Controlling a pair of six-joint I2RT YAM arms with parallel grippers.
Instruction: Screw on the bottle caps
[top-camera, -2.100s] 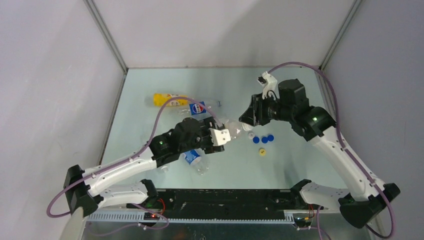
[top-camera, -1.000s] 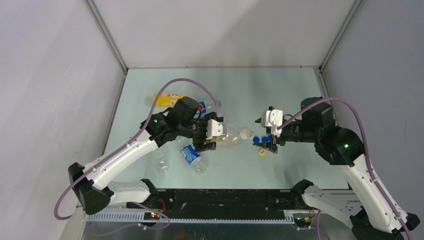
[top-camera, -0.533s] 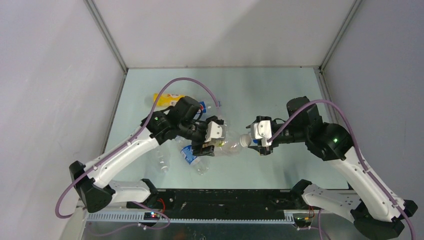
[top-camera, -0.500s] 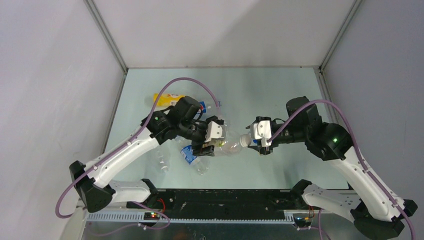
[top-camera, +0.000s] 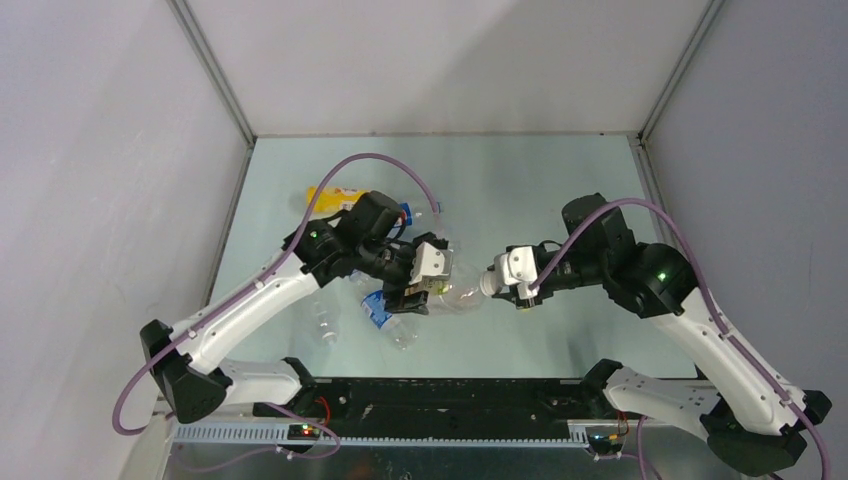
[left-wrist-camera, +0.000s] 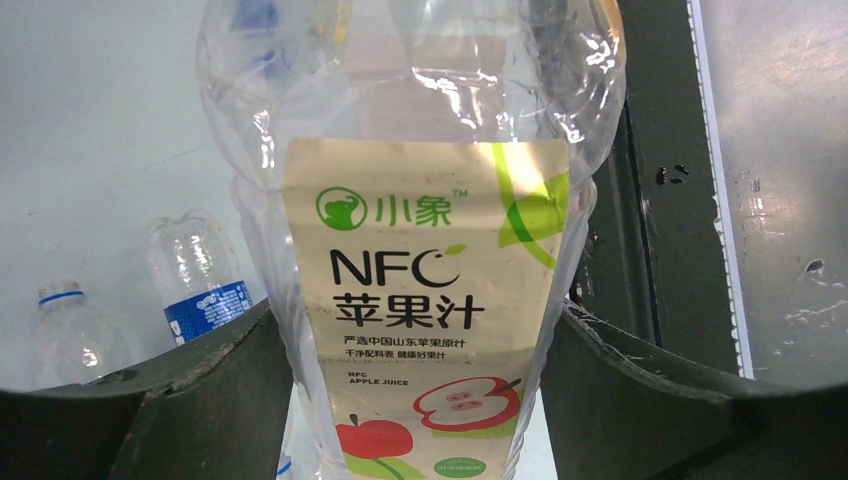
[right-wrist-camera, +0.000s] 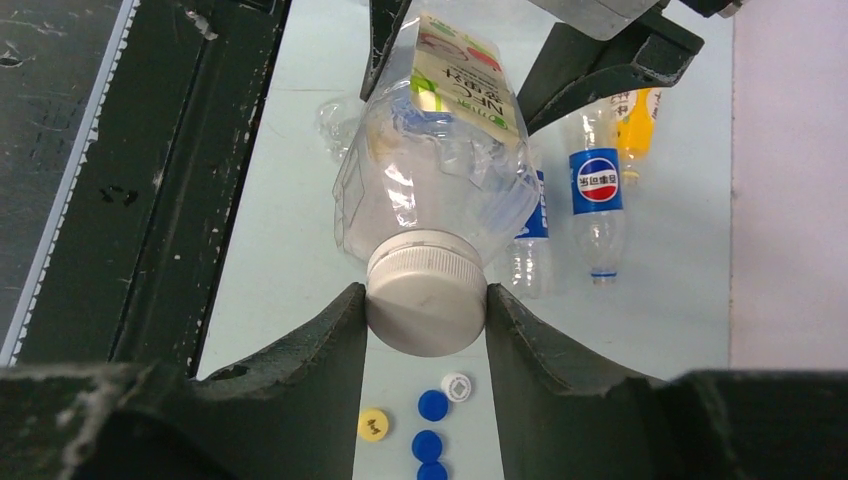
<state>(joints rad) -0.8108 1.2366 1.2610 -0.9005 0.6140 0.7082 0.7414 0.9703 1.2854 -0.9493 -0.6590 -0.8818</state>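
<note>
Two arms as I see them from the control desk: white shells cover the long links of the left arm (top-camera: 250, 312) and right arm (top-camera: 728, 348), with black joint housings and a green light (top-camera: 660, 277) on each, well behind the pincer. A purple cable (top-camera: 375, 158) trails along each arm. Just behind the left pincer (top-camera: 425, 288) and right pincer (top-camera: 497, 285) sits a white block (top-camera: 516, 268). The fingers (right-wrist-camera: 290, 390) are dark, matte and scuffed pale at the edges.

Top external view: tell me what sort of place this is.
Probably a lab robot test cell: a pale table boxed in by plain grey panels, a left arm and right arm mounted at its edge, plastic drink bottles and loose caps.
</note>
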